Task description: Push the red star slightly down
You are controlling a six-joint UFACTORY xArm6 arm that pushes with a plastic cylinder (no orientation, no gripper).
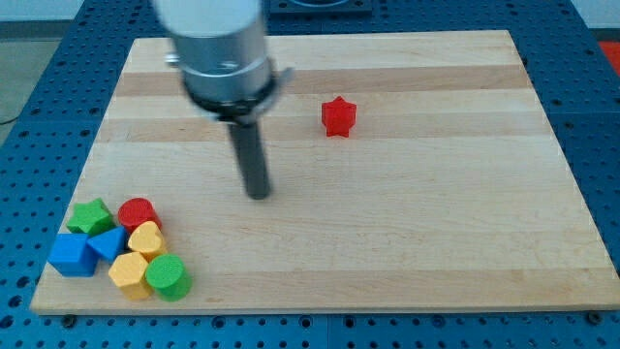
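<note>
Camera view, single frame: you are looking down at a pale wooden board (407, 233) resting on a blue perforated table (39, 68). Your arm ends in a straight dark rod with no jaws at all, so no open or closed state applies. My tip (258, 195) sits on bare wood left of the board's centre, touching no block. Red star (339, 116) stands alone in the upper middle of the board, up and to the view's right of my tip, well apart from it, with open wood between them. All other blocks are clustered at the board's bottom-left corner, well apart from my tip and below-left of it. Cluster contents: green star (92, 215) at upper left; red cylinder (137, 211) just beside it on the right; blue cube (72, 254) at the far left; a second blue block (105, 242), shape unclear, wedged beside the cube; yellow block (147, 237) under the red cylinder; a second yellow block (128, 272) below that; green cylinder (169, 277) at the cluster's lower right, touching the lower yellow block.
</note>
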